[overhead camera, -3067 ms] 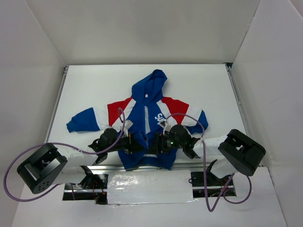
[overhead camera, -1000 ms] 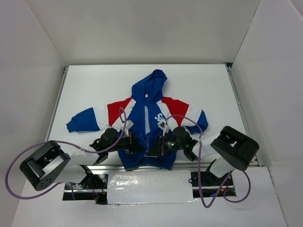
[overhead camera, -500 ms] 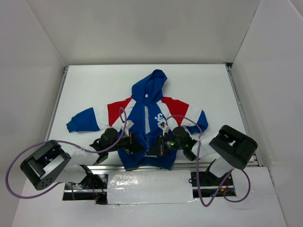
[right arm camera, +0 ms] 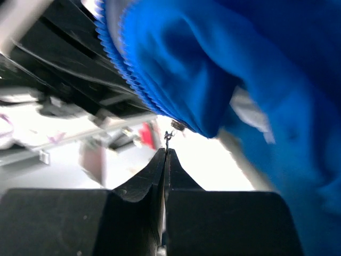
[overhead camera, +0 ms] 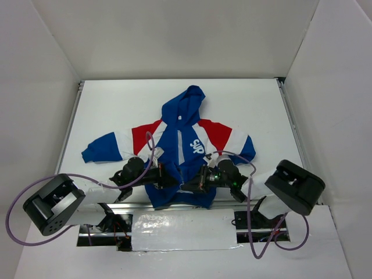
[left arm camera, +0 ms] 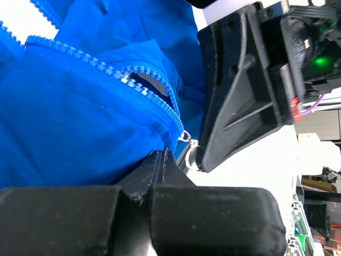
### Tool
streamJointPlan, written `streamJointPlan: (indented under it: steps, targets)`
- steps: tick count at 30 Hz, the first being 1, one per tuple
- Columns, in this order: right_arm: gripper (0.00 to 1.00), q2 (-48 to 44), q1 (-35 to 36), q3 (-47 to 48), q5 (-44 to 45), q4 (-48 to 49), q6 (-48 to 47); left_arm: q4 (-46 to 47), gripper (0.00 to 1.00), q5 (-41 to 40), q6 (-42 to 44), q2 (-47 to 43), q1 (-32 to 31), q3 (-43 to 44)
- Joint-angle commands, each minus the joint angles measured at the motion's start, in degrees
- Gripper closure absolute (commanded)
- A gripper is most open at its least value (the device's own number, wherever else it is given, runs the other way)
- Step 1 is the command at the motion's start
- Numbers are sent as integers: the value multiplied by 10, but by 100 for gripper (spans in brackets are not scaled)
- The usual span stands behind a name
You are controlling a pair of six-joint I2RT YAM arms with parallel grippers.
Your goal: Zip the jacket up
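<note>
**White table, jacket flat – both claws at the hem**

White table, white walls round it. Jacket lies spread mid-table, hood away from the arms, hem at the near edge. Zip teeth gape apart at the bottom end.

L gripper is clamped on blue hem cloth just beside the teeth. R gripper is closed too, tips meeting at the tiny metal zip pull. Looks pinched, not 100% sure.

Handling, by the look of it: thin, light, v. soft cloth that will bunch & drag w/ any tug, so keep the hem pinned taut. Pull is small, slick metal. Best held at the ring & drawn along the teeth toward the hood, not sideways.
</note>
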Motion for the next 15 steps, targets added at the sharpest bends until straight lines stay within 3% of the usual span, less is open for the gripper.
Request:
streamJointPlan:
  steps: [1,3,6,12,15]
  targets:
    - [100,-70,10,8,47,-66,116,26,100,11,27,-17,1,0]
    - [100,-112,14,36,63,-188,135,29,100,12,27,-19,1,-1]
    - [100,-151,19,64,89,-262,143,29,100,16,30,-17,1,0]
    - [100,-166,14,103,136,-343,163,65,100,40,27,-7,1,-8]
    - [100,-136,7,103,121,-317,187,82,100,62,25,-9,-1,-12]
